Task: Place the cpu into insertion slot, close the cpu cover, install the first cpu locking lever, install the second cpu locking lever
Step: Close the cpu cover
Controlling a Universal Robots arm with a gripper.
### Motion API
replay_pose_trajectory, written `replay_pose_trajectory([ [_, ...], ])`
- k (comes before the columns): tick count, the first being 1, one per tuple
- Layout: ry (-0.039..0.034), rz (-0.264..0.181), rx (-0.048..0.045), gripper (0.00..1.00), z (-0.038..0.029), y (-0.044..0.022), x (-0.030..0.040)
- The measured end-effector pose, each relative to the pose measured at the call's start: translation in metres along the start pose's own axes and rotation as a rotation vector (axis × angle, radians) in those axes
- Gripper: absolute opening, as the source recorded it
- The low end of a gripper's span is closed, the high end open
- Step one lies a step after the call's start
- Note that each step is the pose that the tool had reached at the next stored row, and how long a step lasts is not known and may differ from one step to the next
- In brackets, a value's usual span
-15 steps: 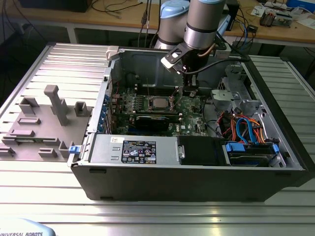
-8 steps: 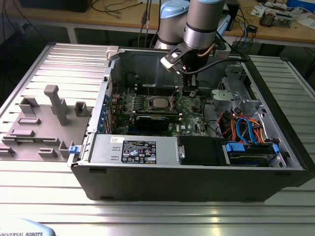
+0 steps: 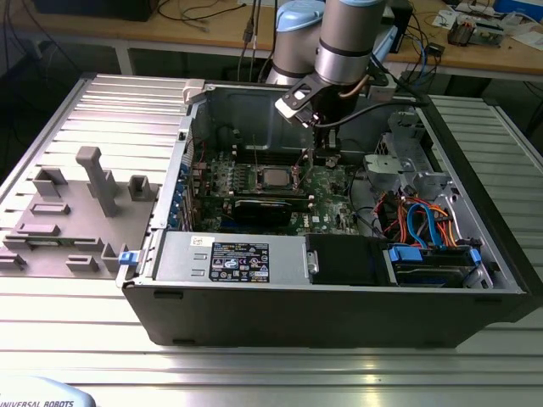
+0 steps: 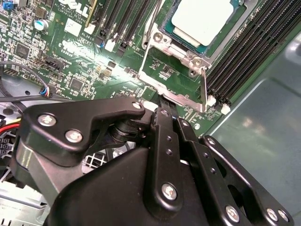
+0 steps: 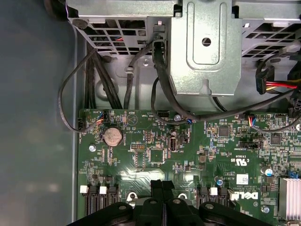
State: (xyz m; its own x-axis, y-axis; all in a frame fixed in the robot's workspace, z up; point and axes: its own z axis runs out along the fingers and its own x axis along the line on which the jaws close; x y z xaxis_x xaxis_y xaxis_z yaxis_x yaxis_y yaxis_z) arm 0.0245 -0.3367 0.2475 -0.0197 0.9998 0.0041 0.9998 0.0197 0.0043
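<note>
While the pincer is closed tight by the cpu cover, cpu cropped

cpu partly out of frame

Open pc case on slatted table. Inside case: green motherboard, black graphics card, labelled power supply, blue/orange cables. Grey fixture tray just beside case, exterior view's left.

You're looking at a silver-grey cpu, a green circuit board, a black gripper and a pale grey ribbed table.
</note>
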Motion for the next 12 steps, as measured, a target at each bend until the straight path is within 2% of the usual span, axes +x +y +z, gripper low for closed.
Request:
replay_pose_trajectory([
  [12, 0.0000, 0.000, 0.0000, 0.11, 0.0000, -0.0027, 0.0000],
])
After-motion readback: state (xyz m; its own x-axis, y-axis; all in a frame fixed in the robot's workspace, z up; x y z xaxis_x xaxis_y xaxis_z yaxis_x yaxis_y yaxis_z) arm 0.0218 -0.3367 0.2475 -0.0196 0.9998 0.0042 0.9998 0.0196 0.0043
